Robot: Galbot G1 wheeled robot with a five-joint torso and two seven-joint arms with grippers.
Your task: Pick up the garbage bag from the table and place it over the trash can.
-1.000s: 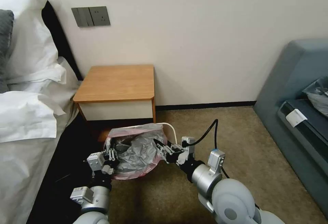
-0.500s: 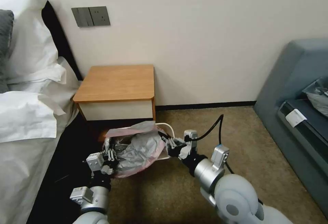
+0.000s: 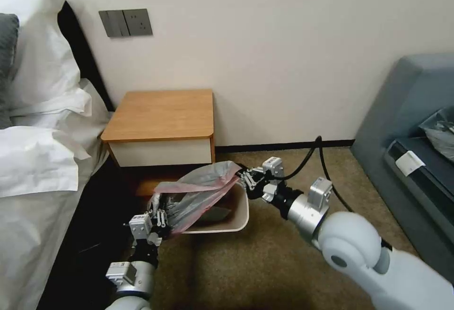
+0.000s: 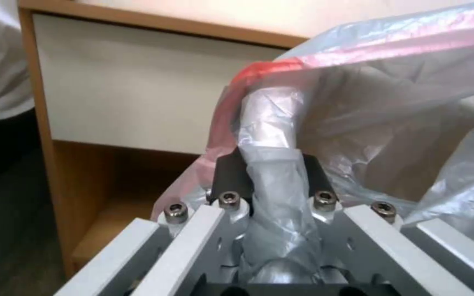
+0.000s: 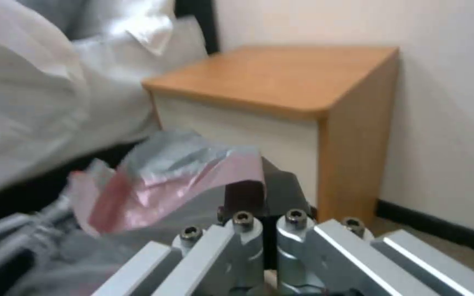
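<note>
Carpet [image 3: 302, 168] lies open right of the trash can [image 3: 239, 215]; tabletop [image 3: 161, 114] and bed [image 3: 33, 206] crowd its other sides. Stretched slantwise over the can's mouth, the garbage bag [image 3: 198, 192] runs from left pincer [image 3: 158, 215] to right pincer [image 3: 243, 177].

Left wrist: left pincer [image 4: 273, 181] clenched on bunched bag [image 4: 358, 107] plastic.

Right wrist: right pincer [image 5: 261, 197] clamps the pink rim [image 5: 193, 185].
</note>
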